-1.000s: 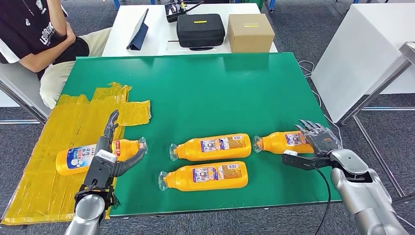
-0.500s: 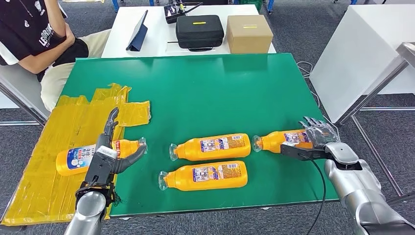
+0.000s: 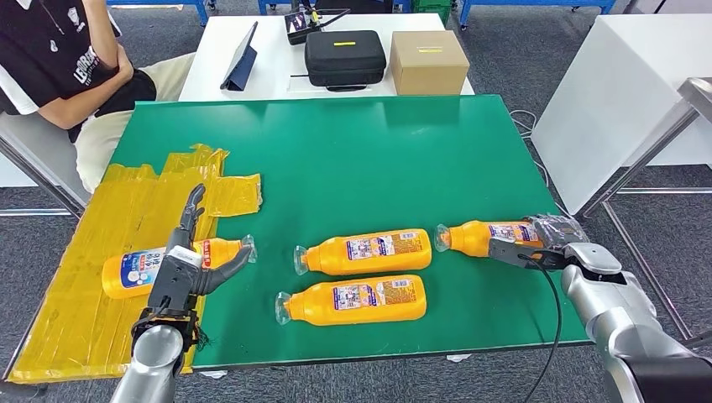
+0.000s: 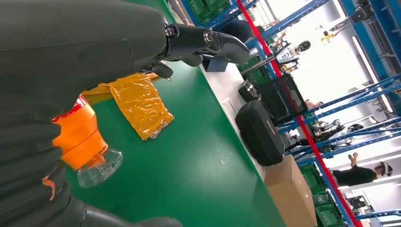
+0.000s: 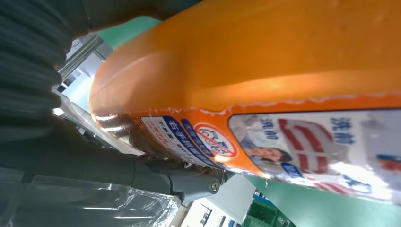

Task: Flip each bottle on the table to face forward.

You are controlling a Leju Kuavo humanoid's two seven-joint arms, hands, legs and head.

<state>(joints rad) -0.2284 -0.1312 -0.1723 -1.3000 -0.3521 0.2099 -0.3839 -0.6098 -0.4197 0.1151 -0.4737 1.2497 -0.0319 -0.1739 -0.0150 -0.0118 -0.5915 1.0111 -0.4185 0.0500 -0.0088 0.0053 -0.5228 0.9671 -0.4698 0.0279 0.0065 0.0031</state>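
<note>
Working from the left: my left hand [image 3: 186, 273] hangs above the leftmost bottle [image 3: 138, 270], fingers spread and thumb out, gripping nothing; its posture matches that of a second ago. That bottle lies half on the yellow plastic sheet [image 3: 92, 252], half on the green table [image 3: 361, 159], blue label up. Two more bottles lie mid-table, the upper middle bottle [image 3: 363, 251] and the lower middle bottle [image 3: 353, 301], both on their sides, caps to the left, untouched. The change is on the right: my right hand [image 3: 546, 239] has closed in over the last second and now wraps the base of the rightmost bottle [image 3: 483, 237]; the right wrist view shows the orange body [image 5: 265, 56] pressed against the fingers. I judge the grip made and the turn of this bottle about to start. Count: four bottles, one sheet, one seated person [image 3: 75, 75] at the far left. Behind the table I count one black case [image 3: 344, 55], one cardboard box [image 3: 429, 60] and one tablet [image 3: 240, 57]
</note>
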